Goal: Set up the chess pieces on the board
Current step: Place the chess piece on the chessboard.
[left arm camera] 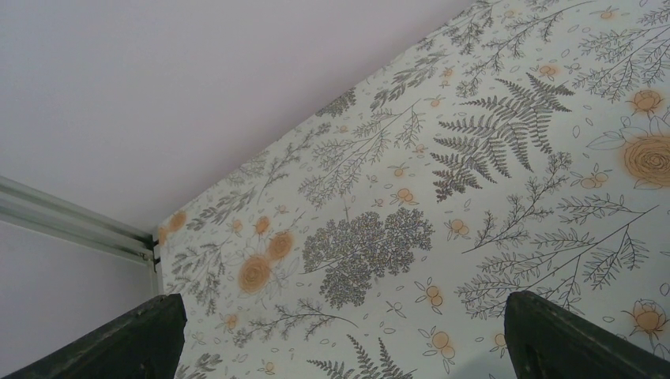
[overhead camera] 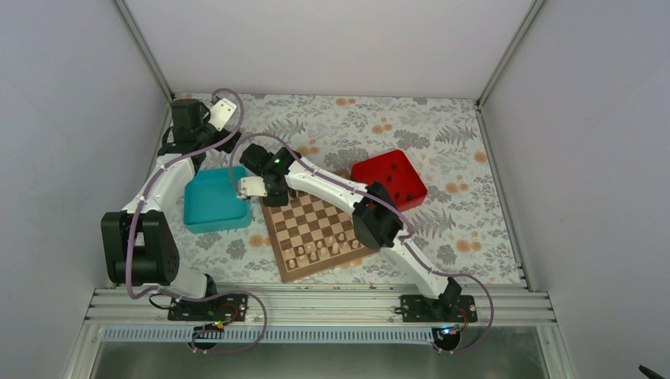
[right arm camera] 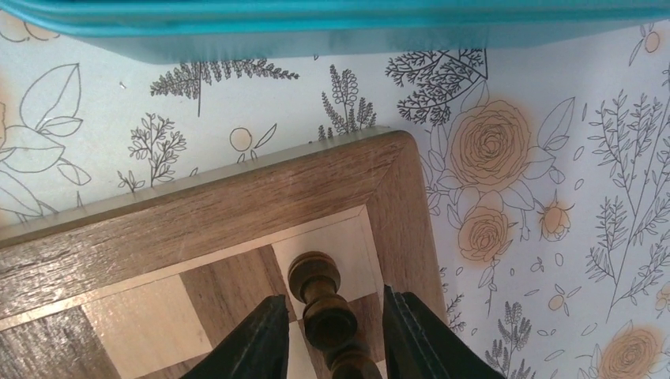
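The board (overhead camera: 320, 233) lies askew at the table's middle, with pale chessmen along its near rows. One dark brown chess piece (right arm camera: 322, 304) stands on the light corner square of the board (right arm camera: 197, 213). My right gripper (right arm camera: 333, 296) straddles it, open, with a gap between the piece and each finger (right arm camera: 261, 339). In the top view this right gripper (overhead camera: 265, 197) is at the board's far left corner. My left gripper (left arm camera: 344, 304) is open and holds nothing, over bare floral cloth at the far left (overhead camera: 225, 110).
A teal tray (overhead camera: 215, 199) sits just left of the board, its rim (right arm camera: 316, 20) close beyond the corner. A red tray (overhead camera: 389, 178) with small dark specks inside stands at the board's far right. White walls enclose the table.
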Robot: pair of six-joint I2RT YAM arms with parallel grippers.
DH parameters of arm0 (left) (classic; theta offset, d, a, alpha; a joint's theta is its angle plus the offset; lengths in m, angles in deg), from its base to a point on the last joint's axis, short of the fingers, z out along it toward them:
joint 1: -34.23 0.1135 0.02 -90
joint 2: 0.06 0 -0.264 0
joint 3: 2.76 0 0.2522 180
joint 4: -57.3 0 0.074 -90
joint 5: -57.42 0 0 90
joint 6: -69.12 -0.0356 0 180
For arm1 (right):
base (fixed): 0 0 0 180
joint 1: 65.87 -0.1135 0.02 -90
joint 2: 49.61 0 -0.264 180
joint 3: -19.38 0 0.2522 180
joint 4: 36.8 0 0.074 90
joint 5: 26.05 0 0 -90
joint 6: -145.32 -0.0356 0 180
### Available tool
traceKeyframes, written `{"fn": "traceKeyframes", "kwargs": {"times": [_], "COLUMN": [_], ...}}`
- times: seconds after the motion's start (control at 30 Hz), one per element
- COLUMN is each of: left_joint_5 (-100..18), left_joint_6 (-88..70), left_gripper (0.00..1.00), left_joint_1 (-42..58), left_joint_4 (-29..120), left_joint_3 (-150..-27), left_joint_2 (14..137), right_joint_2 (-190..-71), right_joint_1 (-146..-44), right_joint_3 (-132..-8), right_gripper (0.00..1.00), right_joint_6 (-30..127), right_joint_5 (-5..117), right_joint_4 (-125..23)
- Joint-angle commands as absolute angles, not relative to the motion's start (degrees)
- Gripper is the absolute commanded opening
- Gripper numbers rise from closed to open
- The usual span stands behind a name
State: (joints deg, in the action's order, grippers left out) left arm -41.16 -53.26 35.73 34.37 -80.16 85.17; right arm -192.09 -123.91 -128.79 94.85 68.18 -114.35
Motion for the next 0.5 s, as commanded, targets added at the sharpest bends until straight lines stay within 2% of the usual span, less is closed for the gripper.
{"fn": "traceKeyframes", "kwargs": {"times": [0.0,0.47], "left_joint_5": [-42.16,-42.78], "left_joint_6": [-53.35,-53.39], "left_gripper": [1.0,1.0], "left_joint_1": [36.02,36.03], "left_joint_4": [34.05,33.57], "left_joint_3": [-81.32,-81.48], "left_joint_2": [85.19,85.15], "right_joint_2": [-190.67,-187.27], "right_joint_1": [-123.87,-123.26], "right_joint_3": [-128.72,-127.63], "right_gripper": [0.34,0.38], "right_joint_6": [94.66,94.1], "right_joint_5": [69.07,68.53], "right_joint_4": [-112.02,-111.94]}}
